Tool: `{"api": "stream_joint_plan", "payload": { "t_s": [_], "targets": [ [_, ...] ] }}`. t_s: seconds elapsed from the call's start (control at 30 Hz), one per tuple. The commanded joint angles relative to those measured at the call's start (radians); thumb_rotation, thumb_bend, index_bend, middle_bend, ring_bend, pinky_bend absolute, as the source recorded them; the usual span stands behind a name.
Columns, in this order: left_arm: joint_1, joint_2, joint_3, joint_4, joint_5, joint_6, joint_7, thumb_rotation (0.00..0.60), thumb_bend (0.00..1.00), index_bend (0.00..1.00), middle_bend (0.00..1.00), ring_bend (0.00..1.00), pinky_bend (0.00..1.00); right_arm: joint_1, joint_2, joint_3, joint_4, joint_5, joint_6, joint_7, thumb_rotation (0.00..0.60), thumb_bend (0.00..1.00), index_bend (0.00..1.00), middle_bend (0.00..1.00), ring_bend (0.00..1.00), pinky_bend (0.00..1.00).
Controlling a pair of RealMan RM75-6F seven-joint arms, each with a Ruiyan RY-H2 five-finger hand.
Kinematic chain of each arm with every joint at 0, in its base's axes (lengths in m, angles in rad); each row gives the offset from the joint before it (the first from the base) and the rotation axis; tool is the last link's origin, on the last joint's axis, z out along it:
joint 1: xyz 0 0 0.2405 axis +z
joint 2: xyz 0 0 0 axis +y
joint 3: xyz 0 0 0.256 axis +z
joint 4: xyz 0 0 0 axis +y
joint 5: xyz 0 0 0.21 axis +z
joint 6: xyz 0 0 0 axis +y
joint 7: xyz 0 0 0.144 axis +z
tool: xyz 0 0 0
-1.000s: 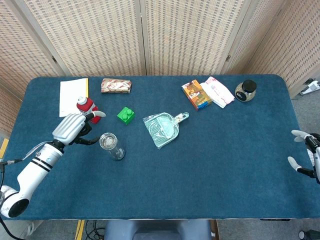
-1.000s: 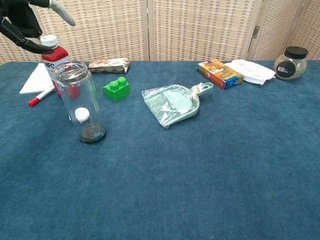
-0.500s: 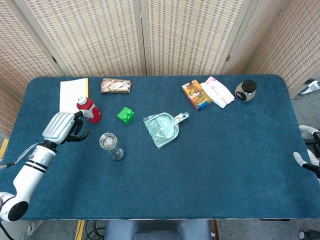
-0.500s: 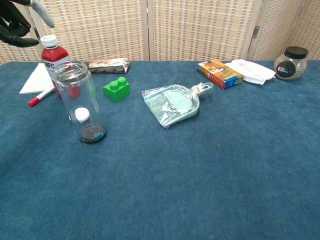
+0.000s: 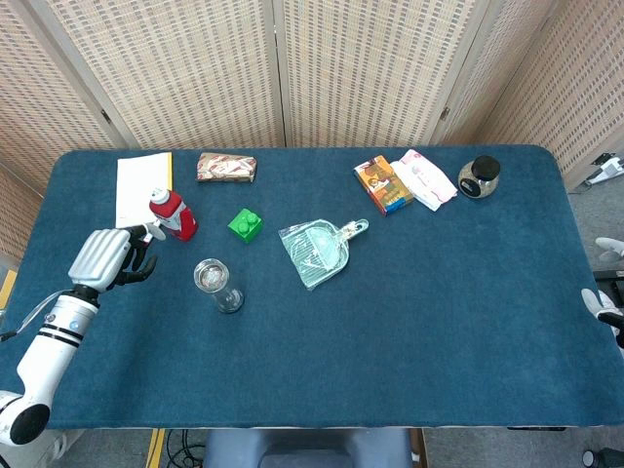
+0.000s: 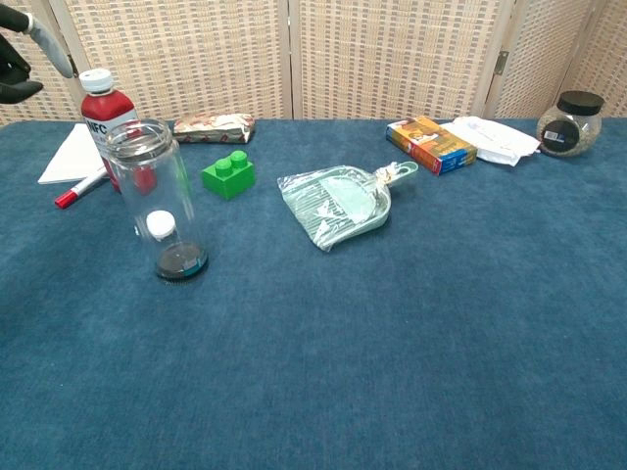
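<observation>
My left hand [image 5: 101,257] hovers over the table's left side with its fingers apart and nothing in them. In the chest view only its fingertips [image 6: 47,37] show, at the top left corner. Nearest to it is a red bottle [image 5: 174,214] with a white cap, just to its right; a clear glass jar [image 5: 217,284] stands upright further right, with a small white-capped item inside [image 6: 160,226]. My right hand [image 5: 606,310] shows only as pale fingertips at the right edge, spread and holding nothing.
A green brick [image 5: 246,225], a pale green dustpan [image 5: 317,252], a white notepad [image 5: 142,185], a red marker [image 6: 82,188], a snack packet [image 5: 226,168], an orange box [image 5: 382,184], a white pouch [image 5: 425,178] and a dark-lidded jar [image 5: 479,176] lie on the blue table [image 5: 439,322].
My left hand has drawn back to the left and toward the front edge, away from the jar and bottle. My right hand has slid further right, almost out of the head view.
</observation>
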Motion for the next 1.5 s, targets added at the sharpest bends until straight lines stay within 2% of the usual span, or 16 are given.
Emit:
{"api": "stream_joint_plan", "payload": {
  "t_s": [0.03, 0.27, 0.47, 0.7, 1.1, 1.3, 1.5],
  "targets": [
    [0.008, 0.0, 0.003, -0.001, 0.0, 0.002, -0.004, 0.6, 0.47, 0.38, 0.81, 0.8, 1.0, 0.001, 0.001, 0.0, 0.0, 0.001, -0.002, 0.0, 0.6, 0.25, 0.26, 0.37, 0.24, 0.33],
    [0.02, 0.005, -0.002, -0.001, 0.066, -0.008, -0.116, 0.6, 0.54, 0.38, 0.92, 0.9, 1.0, -0.001, 0.002, -0.001, 0.001, 0.002, -0.005, 0.001, 0.6, 0.25, 0.26, 0.37, 0.24, 0.33],
    [0.018, 0.012, 0.0, 0.002, 0.115, -0.022, -0.16, 0.6, 0.58, 0.39, 0.99, 0.95, 1.0, -0.003, 0.003, 0.0, 0.001, 0.006, -0.005, 0.004, 0.6, 0.25, 0.26, 0.37, 0.24, 0.33],
    [0.012, 0.025, 0.003, -0.013, 0.156, -0.037, -0.197, 0.6, 0.6, 0.39, 1.0, 0.98, 1.0, -0.001, 0.002, 0.0, 0.004, 0.008, -0.013, 0.007, 0.6, 0.25, 0.26, 0.37, 0.24, 0.33],
    [-0.046, 0.035, 0.037, 0.004, 0.324, -0.122, -0.389, 0.6, 0.66, 0.34, 1.0, 1.0, 1.0, -0.002, 0.002, 0.001, 0.001, 0.008, -0.012, 0.006, 0.6, 0.25, 0.26, 0.37, 0.24, 0.33],
    [-0.075, 0.026, 0.052, 0.002, 0.353, -0.151, -0.392, 0.6, 0.66, 0.28, 1.0, 1.0, 1.0, -0.006, 0.002, -0.001, 0.002, 0.006, -0.007, 0.011, 0.6, 0.25, 0.26, 0.37, 0.24, 0.33],
    [-0.089, 0.023, 0.059, -0.006, 0.348, -0.163, -0.354, 0.6, 0.66, 0.27, 1.0, 1.0, 1.0, -0.011, 0.001, -0.003, 0.008, 0.007, -0.005, 0.017, 0.6, 0.25, 0.26, 0.37, 0.24, 0.33]
  ]
}}
